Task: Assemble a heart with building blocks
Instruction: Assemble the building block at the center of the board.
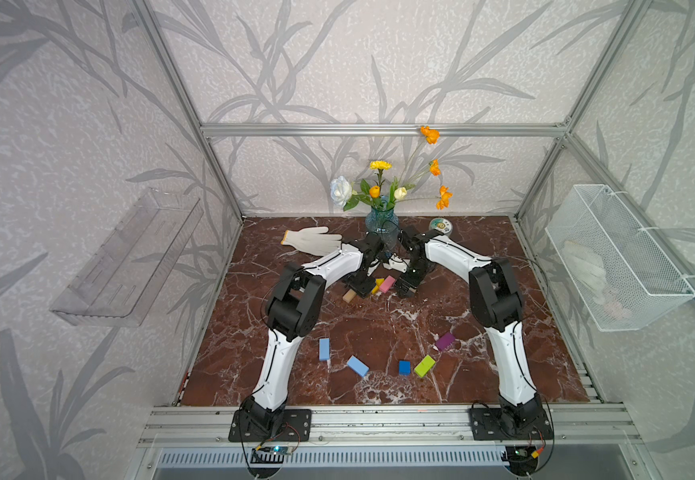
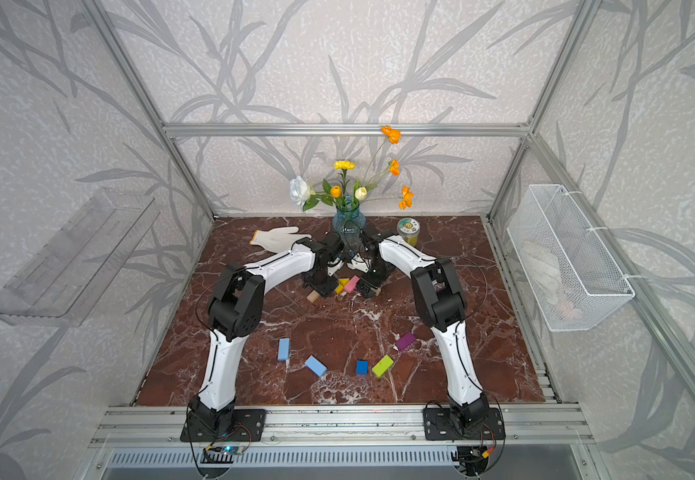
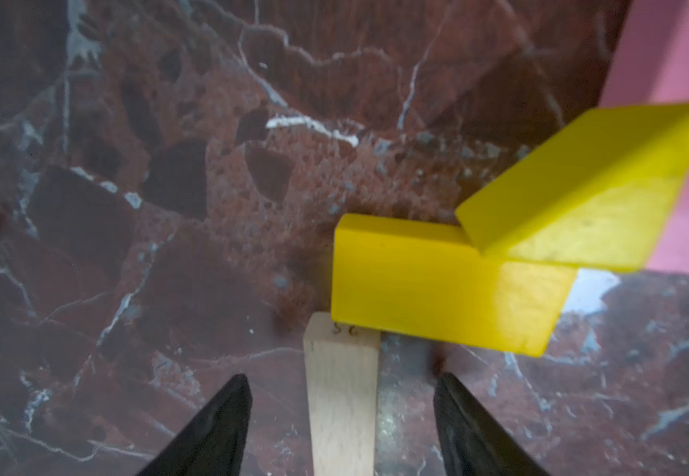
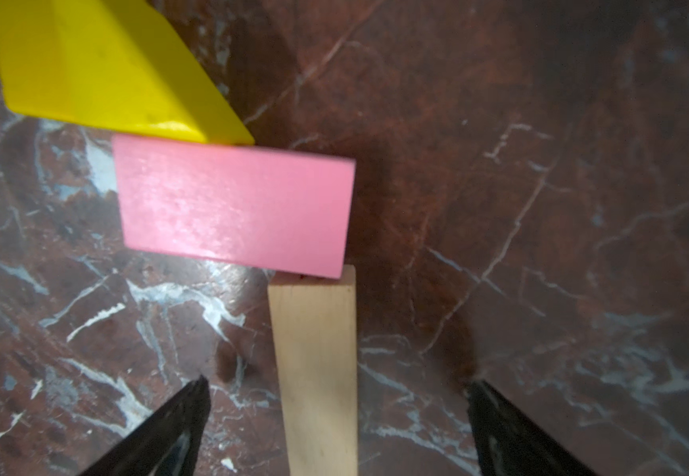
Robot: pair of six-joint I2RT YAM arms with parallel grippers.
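Toward the back of the table, building blocks touch end to end in a chain, which is the heart as it stands: a tan block (image 1: 350, 295), a yellow block (image 3: 437, 288), a yellow wedge (image 3: 581, 185), a pink block (image 1: 387, 284) and a second tan block (image 4: 318, 371). My left gripper (image 3: 340, 376) is open astride the first tan block, with a gap on each side. My right gripper (image 4: 338, 381) is open wide astride the second tan block and does not touch it. Two light blue blocks (image 1: 324, 348) (image 1: 357, 365), a dark blue block (image 1: 404, 368), a lime block (image 1: 424, 366) and a purple block (image 1: 445, 341) lie loose near the front.
A white glove (image 1: 314, 240), a blue vase of flowers (image 1: 382, 222) and a round tin (image 1: 441, 225) stand at the back, close behind both wrists. A wire basket (image 1: 616, 257) hangs on the right wall and a clear shelf (image 1: 129, 257) on the left.
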